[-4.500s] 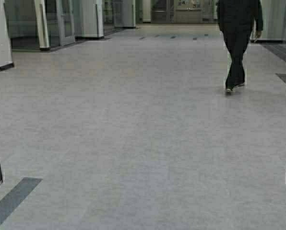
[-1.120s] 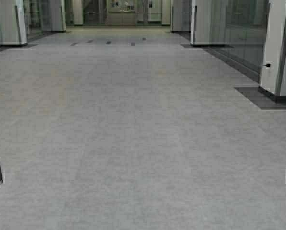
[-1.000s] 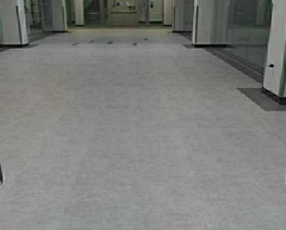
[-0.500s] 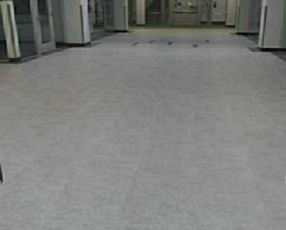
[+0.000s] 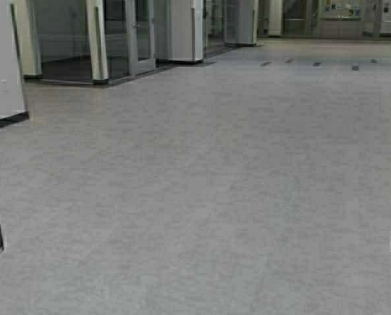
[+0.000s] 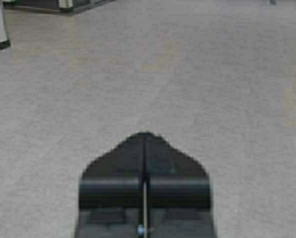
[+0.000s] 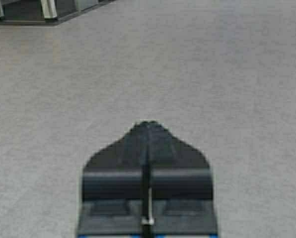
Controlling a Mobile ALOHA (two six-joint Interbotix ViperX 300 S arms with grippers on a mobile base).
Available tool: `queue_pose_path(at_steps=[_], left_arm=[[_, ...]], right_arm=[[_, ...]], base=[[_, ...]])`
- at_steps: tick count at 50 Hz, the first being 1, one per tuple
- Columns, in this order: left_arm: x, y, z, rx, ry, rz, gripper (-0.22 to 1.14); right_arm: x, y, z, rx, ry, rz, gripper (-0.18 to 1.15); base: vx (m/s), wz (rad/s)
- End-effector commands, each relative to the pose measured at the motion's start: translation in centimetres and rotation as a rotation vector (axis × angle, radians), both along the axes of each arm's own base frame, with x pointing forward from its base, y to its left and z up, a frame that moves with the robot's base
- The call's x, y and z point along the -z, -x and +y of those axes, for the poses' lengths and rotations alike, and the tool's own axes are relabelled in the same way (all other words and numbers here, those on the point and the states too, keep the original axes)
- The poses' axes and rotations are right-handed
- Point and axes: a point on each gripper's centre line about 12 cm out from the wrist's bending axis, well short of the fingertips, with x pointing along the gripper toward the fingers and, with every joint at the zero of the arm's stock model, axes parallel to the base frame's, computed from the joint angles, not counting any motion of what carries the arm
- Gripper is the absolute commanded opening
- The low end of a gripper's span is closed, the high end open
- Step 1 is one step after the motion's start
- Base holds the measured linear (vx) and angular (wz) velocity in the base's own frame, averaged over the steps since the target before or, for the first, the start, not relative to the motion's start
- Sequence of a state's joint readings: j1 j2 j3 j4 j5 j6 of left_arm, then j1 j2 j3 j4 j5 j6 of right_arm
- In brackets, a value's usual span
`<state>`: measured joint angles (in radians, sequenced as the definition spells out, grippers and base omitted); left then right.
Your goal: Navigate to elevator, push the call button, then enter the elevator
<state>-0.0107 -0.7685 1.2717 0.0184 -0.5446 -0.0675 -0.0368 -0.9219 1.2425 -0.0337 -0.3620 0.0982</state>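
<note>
1. While the base faces an open lobby, no elevator can be made out in any view. The high view shows only bare grey floor (image 5: 202, 184), a white pillar (image 5: 0, 62) at near left, glass partitions with a glass door (image 5: 140, 36) behind it, and more doorways far off at the back right, too small to identify. Where the task's doors and call button are — cannot tell.
2. Left gripper (image 6: 144, 136) — parked low, pointing forward over the floor; the two fingers meet along a thin centre seam, so the jaws are closed on nothing. In the high view only a dark corner of it shows at the left edge.
3. Right gripper (image 7: 148, 124) — same pose on the other side, fingers pressed together, nothing held.
4. Stage (judgement): navigation leg; button press and entry not yet begun.
5. Handling (judgement, from the task wording only): nothing here is to be grasped. A call button is a small, stiff, fixed target — a push with a closed fingertip, square on and gentle, should serve. Steel doors are heavy and self-driven; leave them untouched and drive through once fully open.
6. Risk: approaching the glass door by mistake; clipping a pillar while turning.
</note>
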Motion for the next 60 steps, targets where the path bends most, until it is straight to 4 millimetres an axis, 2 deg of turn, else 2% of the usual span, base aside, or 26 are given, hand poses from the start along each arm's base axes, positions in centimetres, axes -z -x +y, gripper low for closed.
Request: queue_pose_path(at_steps=[1,24,32,60], left_arm=[[0.1,-0.3,0.0,-0.001,0.002,0.005,0.02],[0.7,-0.6,0.0,-0.001,-0.002,0.031,0.02],[-0.1,-0.4,0.0,-0.001,-0.003,-0.006,0.02],[0.1,-0.3,0.0,-0.002,0.003,-0.005,0.02]], right_arm=[[-0.8,-0.3,0.0,0.001,0.001,-0.02,0.05],[-0.9,-0.4,0.0,0.001,-0.002,-0.023,0.05],[-1.0,-0.4,0.0,0.001,0.001,-0.028,0.05],[-0.8,-0.6,0.0,-0.001,-0.004,-0.017,0.05]], base=[[0.67,0.24],[0.69,0.43],[0.74,0.39],[0.76,0.19]])
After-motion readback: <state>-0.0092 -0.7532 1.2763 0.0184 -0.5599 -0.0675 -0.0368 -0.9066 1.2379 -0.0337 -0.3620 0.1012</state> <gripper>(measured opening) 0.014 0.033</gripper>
